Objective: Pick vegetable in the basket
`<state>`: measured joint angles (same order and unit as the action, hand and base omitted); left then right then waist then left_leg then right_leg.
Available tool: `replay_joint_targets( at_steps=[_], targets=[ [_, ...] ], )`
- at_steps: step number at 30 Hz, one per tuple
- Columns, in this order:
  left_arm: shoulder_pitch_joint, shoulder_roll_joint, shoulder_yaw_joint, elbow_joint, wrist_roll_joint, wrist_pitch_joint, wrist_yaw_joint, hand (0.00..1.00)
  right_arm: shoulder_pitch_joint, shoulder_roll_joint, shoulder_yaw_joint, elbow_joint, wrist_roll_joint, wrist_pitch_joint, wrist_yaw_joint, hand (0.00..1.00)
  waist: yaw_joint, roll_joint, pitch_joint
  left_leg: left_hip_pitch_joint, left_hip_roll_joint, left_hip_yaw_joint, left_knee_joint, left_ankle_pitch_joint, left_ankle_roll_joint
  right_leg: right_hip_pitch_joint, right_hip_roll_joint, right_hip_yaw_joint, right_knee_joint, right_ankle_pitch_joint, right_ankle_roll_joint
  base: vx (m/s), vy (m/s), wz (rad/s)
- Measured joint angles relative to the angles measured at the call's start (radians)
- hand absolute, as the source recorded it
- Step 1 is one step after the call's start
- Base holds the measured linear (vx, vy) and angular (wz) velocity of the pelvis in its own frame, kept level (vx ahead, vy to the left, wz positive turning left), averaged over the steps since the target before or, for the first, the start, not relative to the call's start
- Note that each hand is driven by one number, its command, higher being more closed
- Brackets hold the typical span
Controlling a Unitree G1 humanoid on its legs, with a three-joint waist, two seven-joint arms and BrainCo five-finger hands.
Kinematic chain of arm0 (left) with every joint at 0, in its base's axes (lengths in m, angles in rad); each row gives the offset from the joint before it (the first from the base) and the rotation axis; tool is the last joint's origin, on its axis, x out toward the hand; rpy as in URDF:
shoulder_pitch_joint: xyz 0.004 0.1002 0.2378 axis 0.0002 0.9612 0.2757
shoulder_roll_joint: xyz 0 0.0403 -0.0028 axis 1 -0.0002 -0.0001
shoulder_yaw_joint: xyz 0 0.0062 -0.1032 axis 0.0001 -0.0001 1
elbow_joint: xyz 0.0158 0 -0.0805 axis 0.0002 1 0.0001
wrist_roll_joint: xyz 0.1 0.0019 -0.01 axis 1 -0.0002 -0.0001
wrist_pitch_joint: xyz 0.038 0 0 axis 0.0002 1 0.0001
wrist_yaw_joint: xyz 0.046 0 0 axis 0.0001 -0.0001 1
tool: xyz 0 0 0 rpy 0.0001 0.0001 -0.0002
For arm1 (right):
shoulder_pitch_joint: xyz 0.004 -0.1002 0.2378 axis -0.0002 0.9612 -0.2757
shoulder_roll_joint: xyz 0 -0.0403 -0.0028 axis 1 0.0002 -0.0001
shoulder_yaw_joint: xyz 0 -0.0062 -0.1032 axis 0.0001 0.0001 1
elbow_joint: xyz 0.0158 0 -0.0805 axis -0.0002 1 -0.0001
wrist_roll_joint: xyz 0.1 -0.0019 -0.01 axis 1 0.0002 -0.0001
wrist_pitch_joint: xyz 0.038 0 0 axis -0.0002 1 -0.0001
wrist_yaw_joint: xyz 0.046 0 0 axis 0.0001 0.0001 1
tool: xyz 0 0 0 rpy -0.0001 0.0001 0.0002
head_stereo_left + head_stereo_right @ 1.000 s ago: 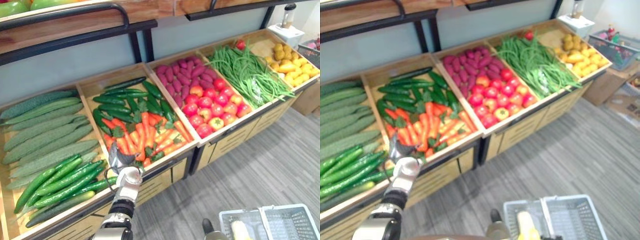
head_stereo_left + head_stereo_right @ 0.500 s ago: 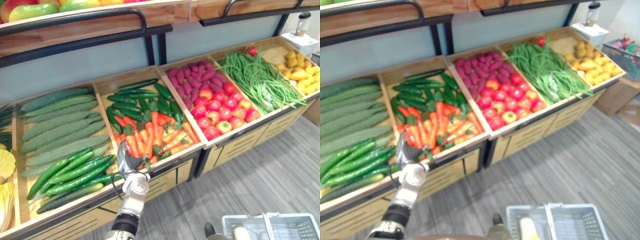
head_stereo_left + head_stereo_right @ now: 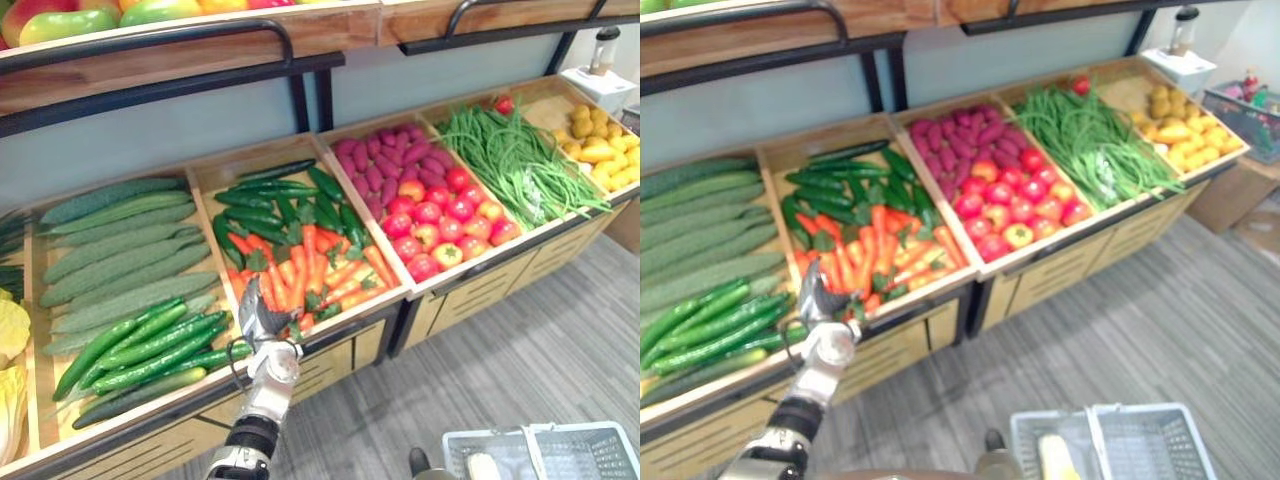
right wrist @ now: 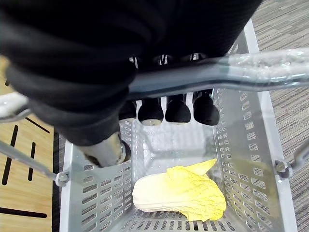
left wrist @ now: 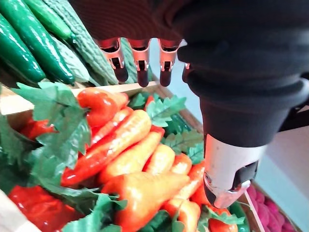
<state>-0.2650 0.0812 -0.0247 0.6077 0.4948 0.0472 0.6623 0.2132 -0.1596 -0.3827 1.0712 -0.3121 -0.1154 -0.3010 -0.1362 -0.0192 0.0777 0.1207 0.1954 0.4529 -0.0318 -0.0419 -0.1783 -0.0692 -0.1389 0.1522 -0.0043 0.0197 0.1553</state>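
Left hand [image 3: 262, 318] poised above the near corner of the carrots [image 3: 310, 265], close to the front rim [image 3: 350, 318] of their crate and beside the wooden divider [image 5: 120, 88] that separates them from the cucumbers [image 3: 140, 345]. In the left wrist view its fingers [image 5: 140, 63] are extended, the thumb stands well apart, and nothing lies between them; the hand appears clear of the pile, though contact cannot be ruled out. The right hand [image 4: 150, 110] is curled round the handle [image 4: 217, 77] of the basket [image 4: 270, 159], which hangs low at the robot's right and holds one pale yellow cabbage [image 4: 178, 193].

Likely step: the descent onto a carrot, with the pick not yet made.

Hazards, as judged from this pose:
- The carrots lie heaped and crossed, their leafy tops interlaced. A closing grasp may catch leaf rather than root, or lift a neighbour along with the chosen one.
- The pile sits close to the front rim, so a dragged carrot could roll over it to the floor.
- The fingertips point towards the divider; a reach carried too far may strike the wood before the fingers close.
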Motion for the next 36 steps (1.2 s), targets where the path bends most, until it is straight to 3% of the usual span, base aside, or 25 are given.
replay_joint_targets(
  at_steps=[5, 9, 20, 26, 27, 33, 34, 35, 36],
  targets=[
    [-0.025, 0.001, 0.005, 0.039, -0.002, 0.0, 0.0, 0.0, -0.015, 0.0, 0.003, -0.001, 0.006, 0.0, 0.0, 1.0, -0.028, 0.001, 0.0, -0.014, 0.0, 0.031, 0.0, 0.0, 0.0, -0.036, 0.007, 0.031, 0.007, 0.005, 0.002, 0.0, -0.016, -0.19],
    [-0.034, -0.001, 0.012, 0.058, -0.012, 0.0, 0.0, 0.0, -0.016, 0.0, 0.008, -0.004, 0.006, 0.0, 0.0, 1.0, -0.031, 0.003, 0.0, -0.015, 0.001, 0.041, 0.0, -0.003, -0.004, -0.05, 0.013, 0.054, 0.005, 0.012, 0.001, 0.01, -0.017, -0.16],
    [-0.095, 0.006, 0.152, 0.271, -0.023, 0.0, -0.001, 0.0, -0.024, -0.01, 0.046, -0.043, 0.006, 0.0, -0.001, 1.0, -0.051, 0.019, 0.01, -0.014, 0.006, 0.092, 0.014, -0.016, -0.014, -0.077, 0.028, 0.106, -0.016, 0.036, 0.001, -0.01, -0.018, -0.15],
    [-0.153, 0.055, 0.23, 0.332, -0.022, 0.029, -0.004, 0.0, -0.033, -0.048, 0.083, -0.054, 0.005, -0.008, 0.003, 1.0, -0.061, 0.033, 0.026, -0.013, 0.026, 0.12, 0.018, -0.022, -0.023, -0.099, 0.057, 0.139, -0.018, 0.046, -0.004, 0.01, -0.048, -0.2],
    [-0.155, 0.06, 0.23, 0.336, -0.022, 0.03, -0.005, 1.0, -0.033, -0.052, 0.089, -0.055, 0.004, -0.01, 0.003, 1.0, -0.062, 0.033, 0.026, -0.013, 0.028, 0.122, 0.018, -0.023, -0.024, -0.1, 0.059, 0.141, -0.018, 0.046, -0.004, 0.01, -0.045, -0.1],
    [-0.177, 0.124, 0.249, 0.348, -0.02, 0.055, -0.011, 1.0, -0.037, -0.078, 0.137, -0.087, -0.004, -0.03, 0.023, 1.0, -0.067, 0.019, 0.035, -0.007, 0.037, 0.141, 0.02, -0.027, -0.031, -0.103, 0.071, 0.157, -0.031, 0.053, -0.007, 0.0, -0.029, -0.09],
    [-0.178, 0.129, 0.249, 0.348, -0.02, 0.055, -0.013, 1.0, -0.037, -0.079, 0.137, -0.087, -0.004, -0.031, 0.024, 1.0, -0.067, 0.027, 0.031, -0.006, 0.037, 0.141, 0.02, -0.028, -0.032, -0.103, 0.071, 0.157, -0.032, 0.053, -0.007, 0.01, -0.034, -0.02],
    [-0.18, 0.133, 0.249, 0.348, -0.02, 0.059, -0.016, 1.0, -0.037, -0.08, 0.14, -0.087, -0.005, -0.032, 0.024, 1.0, -0.067, 0.013, 0.039, -0.006, 0.037, 0.141, 0.02, -0.029, -0.034, -0.102, 0.071, 0.157, -0.033, 0.053, -0.007, 0.0, 0.0, 0.0],
    [-0.181, 0.134, 0.249, 0.348, -0.02, 0.06, -0.016, 1.0, -0.037, -0.081, 0.144, -0.087, -0.005, -0.032, 0.024, 1.0, -0.067, 0.019, 0.035, -0.005, 0.037, 0.141, 0.02, -0.03, -0.035, -0.102, 0.071, 0.158, -0.034, 0.053, -0.007, 0.0, 0.0, 0.0]
  ],
)
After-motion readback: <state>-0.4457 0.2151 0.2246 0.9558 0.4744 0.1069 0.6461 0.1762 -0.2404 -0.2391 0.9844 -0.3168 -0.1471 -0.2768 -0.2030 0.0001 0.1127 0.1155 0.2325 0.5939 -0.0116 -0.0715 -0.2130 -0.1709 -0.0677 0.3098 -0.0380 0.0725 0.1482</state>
